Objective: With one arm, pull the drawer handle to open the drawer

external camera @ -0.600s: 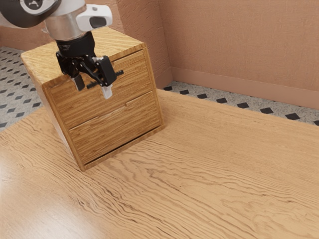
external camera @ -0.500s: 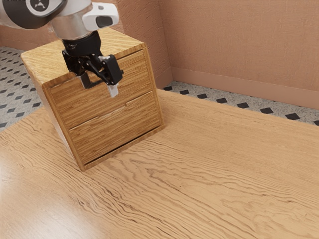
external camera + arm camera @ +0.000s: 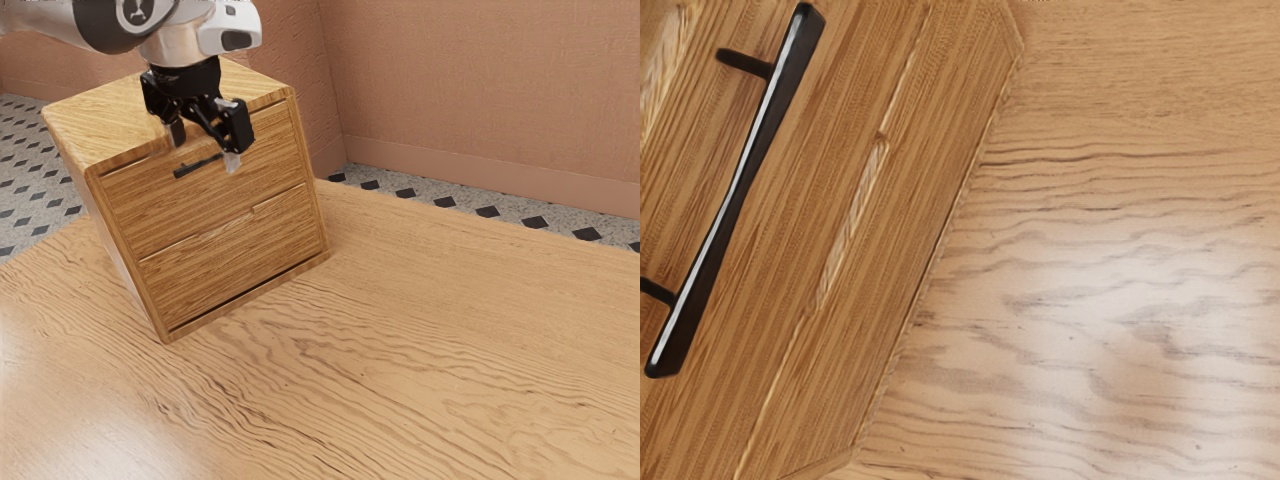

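Terracotta walls (image 3: 480, 80) and a checked tile floor (image 3: 500, 210) are seen behind a broad wooden table (image 3: 430, 340). A two-drawer cabinet (image 3: 110, 115) is set on it in the upper left of the exterior view, turned so that its front faces the lower right of the frame.

The black handle (image 3: 198, 165) is fixed across the upper drawer (image 3: 260, 150), which appears flush with the cabinet frame and is therefore judged not yet opened. The gripper (image 3: 205, 148) is held just above and in front of this bar, pointed down at the drawer front. Its jaws are spread wide and nothing is held between them. One finger is seen above the bar's end toward the exterior view's left, and the pale-tipped one close to its other end.

From the wrist camera the handle (image 3: 730, 200) is seen as a slanted bar on two short posts, standing proud of the wood. A gap is thus left behind it into which a finger could be passed. The wide spread is probably kept so that the bar can be straddled before closing.

The lower drawer (image 3: 240, 255) is also seen closed.
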{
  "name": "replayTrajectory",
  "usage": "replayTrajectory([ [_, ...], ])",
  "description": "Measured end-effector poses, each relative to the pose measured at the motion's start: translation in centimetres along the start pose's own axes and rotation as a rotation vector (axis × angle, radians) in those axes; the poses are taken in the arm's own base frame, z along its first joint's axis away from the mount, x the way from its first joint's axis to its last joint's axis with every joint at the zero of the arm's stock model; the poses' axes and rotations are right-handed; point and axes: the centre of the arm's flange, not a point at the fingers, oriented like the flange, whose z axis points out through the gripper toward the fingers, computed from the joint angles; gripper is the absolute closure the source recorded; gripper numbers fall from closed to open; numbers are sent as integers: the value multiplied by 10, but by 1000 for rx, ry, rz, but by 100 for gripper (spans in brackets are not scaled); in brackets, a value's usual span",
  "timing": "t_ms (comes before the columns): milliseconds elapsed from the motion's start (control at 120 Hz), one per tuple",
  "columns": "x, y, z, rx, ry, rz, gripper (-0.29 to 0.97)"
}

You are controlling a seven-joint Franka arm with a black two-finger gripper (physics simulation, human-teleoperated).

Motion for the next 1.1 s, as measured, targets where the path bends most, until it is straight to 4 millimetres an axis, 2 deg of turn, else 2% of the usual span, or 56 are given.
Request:
replayTrajectory([
  [100,21,-14,24,55,-20,2,0],
  [175,33,-16,38,111,-26,22,0],
  [208,36,-13,39,139,-23,37,0],
  [275,40,10,30,208,-8,92,0],
  [325,42,14,29,248,-9,112,0],
  [442,46,5,38,306,-32,123,3],
  [542,50,6,46,326,-47,144,13],
  [733,51,5,46,338,-51,167,32],
  [833,53,1,51,337,-55,173,36],
  [942,59,1,66,329,-69,188,38],
  [1100,64,-9,80,304,-75,187,40],
])
